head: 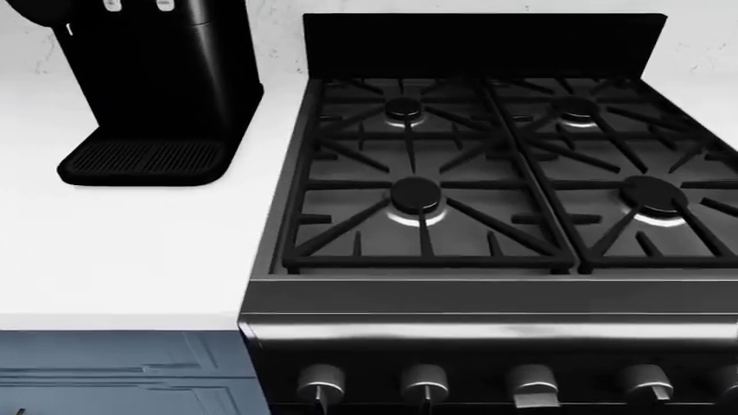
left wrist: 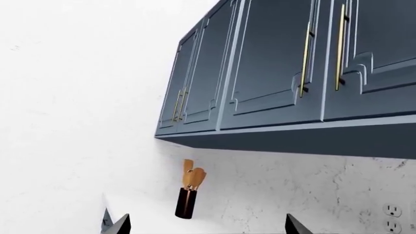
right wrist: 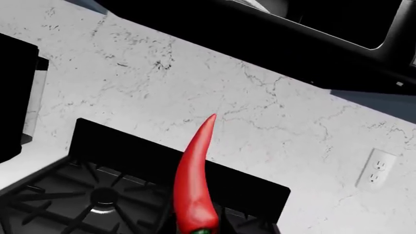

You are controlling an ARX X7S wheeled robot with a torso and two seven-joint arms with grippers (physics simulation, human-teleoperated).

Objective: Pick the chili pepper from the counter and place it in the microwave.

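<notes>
The chili pepper (right wrist: 195, 185), glossy red with a green stem end, shows in the right wrist view. It points up and away from my right gripper (right wrist: 198, 230), which is shut on its stem end; the fingers are mostly hidden in the dark at the frame's edge. The pepper hangs in the air in front of the black stove. The black microwave (right wrist: 293, 34) sits higher up on the wall, well apart from the pepper. My left gripper (left wrist: 208, 229) is open with nothing in it, its fingertips (left wrist: 120, 225) wide apart. Neither gripper shows in the head view. The white counter (head: 116, 251) lies left of the stove.
A black gas stove (head: 485, 173) with knobs (head: 424, 380) fills the head view. A black coffee machine (head: 162, 86) stands on the counter at the back left. Blue-grey upper cabinets (left wrist: 279, 73), a utensil holder with wooden spoons (left wrist: 186, 200) and wall outlets (left wrist: 392, 210) (right wrist: 375, 170) are nearby.
</notes>
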